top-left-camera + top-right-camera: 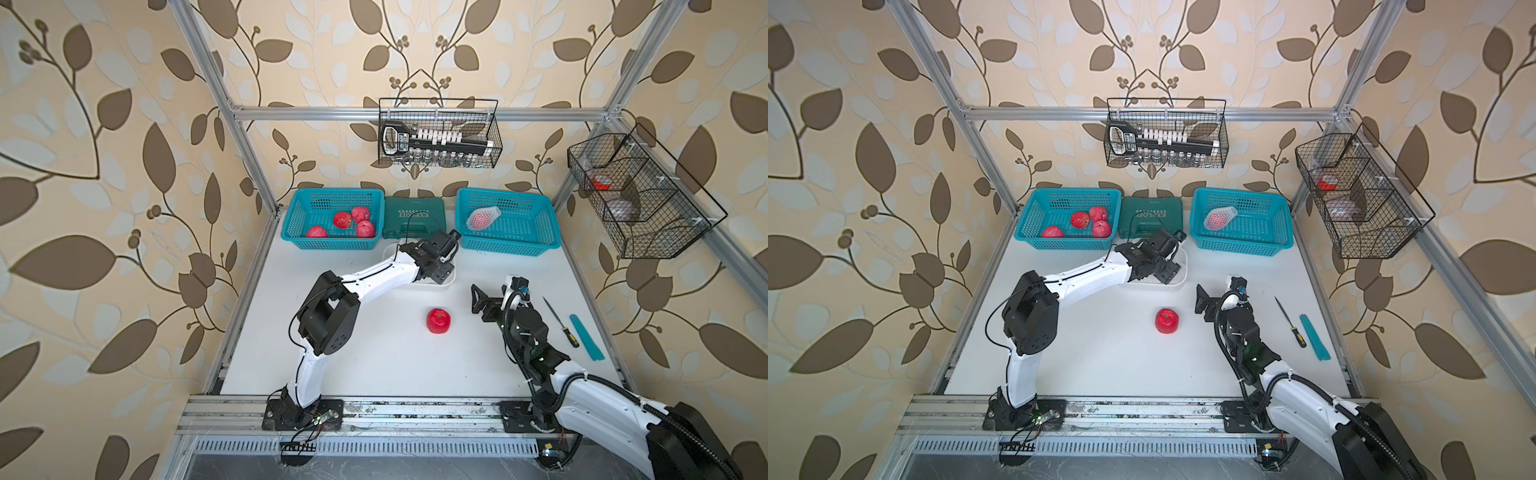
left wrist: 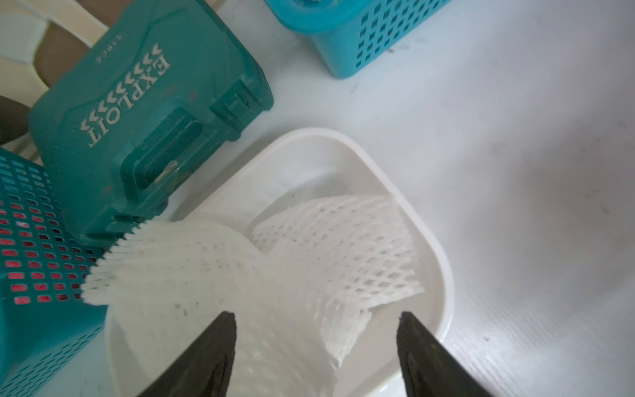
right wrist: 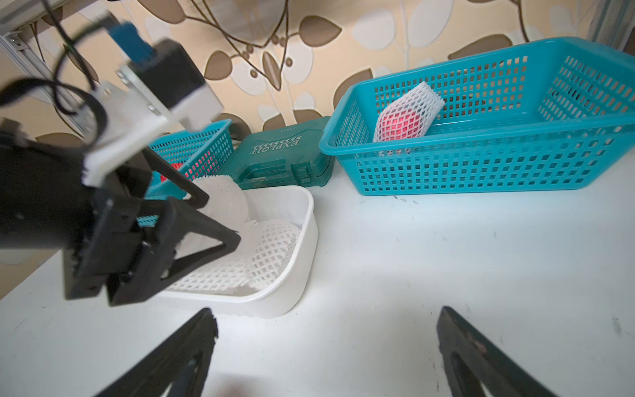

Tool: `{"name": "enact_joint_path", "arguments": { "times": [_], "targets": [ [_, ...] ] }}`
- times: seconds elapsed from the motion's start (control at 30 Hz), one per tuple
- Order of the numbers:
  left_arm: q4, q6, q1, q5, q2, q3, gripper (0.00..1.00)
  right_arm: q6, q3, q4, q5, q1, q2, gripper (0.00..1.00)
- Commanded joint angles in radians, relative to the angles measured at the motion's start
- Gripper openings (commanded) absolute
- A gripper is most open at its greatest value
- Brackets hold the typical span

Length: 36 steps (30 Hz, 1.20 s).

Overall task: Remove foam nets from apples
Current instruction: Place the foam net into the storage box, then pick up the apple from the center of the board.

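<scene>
Left wrist view: left gripper (image 2: pixel 316 314) hovers, fingers apart and empty, over foam nets (image 2: pixel 336 247) in the white tub (image 2: pixel 443 275) near the table's (image 2: pixel 515 137) far edge. Right gripper (image 3: pixel 327 311) is likewise spread, empty. Advised: lift straight, checking no mesh snags.

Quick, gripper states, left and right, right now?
Left gripper: open, nothing gripped, over the white foam mesh nets in the white rectangular plastic tub.
Right gripper: open, empty.

Limp foam nets (image 2: pixel 336 247) in tub (image 2: pixel 443 275), apple (image 1: pixel 439 321) bare
</scene>
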<state>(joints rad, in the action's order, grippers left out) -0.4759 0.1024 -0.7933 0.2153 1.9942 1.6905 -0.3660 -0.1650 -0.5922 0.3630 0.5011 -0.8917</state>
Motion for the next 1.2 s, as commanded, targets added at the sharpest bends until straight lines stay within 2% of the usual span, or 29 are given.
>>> {"name": "enact_joint_path", "arguments": {
  "times": [0.0,0.13,0.23,0.37,0.6,0.8,1.17],
  "targets": [
    [-0.004,-0.004,-0.011,-0.049,-0.111,-0.011,0.77,-0.01,-0.029,-0.003,0.008,0.0,0.0,1.0],
    [0.015,0.002,-0.005,-0.092,-0.183,-0.041,0.75,-0.01,-0.028,-0.003,0.007,0.0,0.0,1.0],
    [0.05,-0.006,0.025,-0.095,-0.226,-0.084,0.64,-0.009,-0.029,-0.003,0.002,0.0,-0.001,0.99],
    [0.019,-0.061,0.113,-0.124,-0.188,-0.07,0.54,-0.013,-0.03,-0.003,-0.002,0.0,-0.002,0.99],
    [0.051,-0.055,0.15,-0.082,-0.089,-0.083,0.54,-0.012,-0.031,0.0,-0.006,0.0,-0.001,1.0],
    [0.056,-0.071,0.144,-0.133,0.012,-0.047,0.54,-0.012,-0.036,0.006,-0.006,0.0,-0.006,0.99],
    [0.092,-0.084,0.118,-0.152,0.135,-0.039,0.54,-0.013,-0.042,0.008,-0.007,0.0,-0.018,1.0]
  ]
}}
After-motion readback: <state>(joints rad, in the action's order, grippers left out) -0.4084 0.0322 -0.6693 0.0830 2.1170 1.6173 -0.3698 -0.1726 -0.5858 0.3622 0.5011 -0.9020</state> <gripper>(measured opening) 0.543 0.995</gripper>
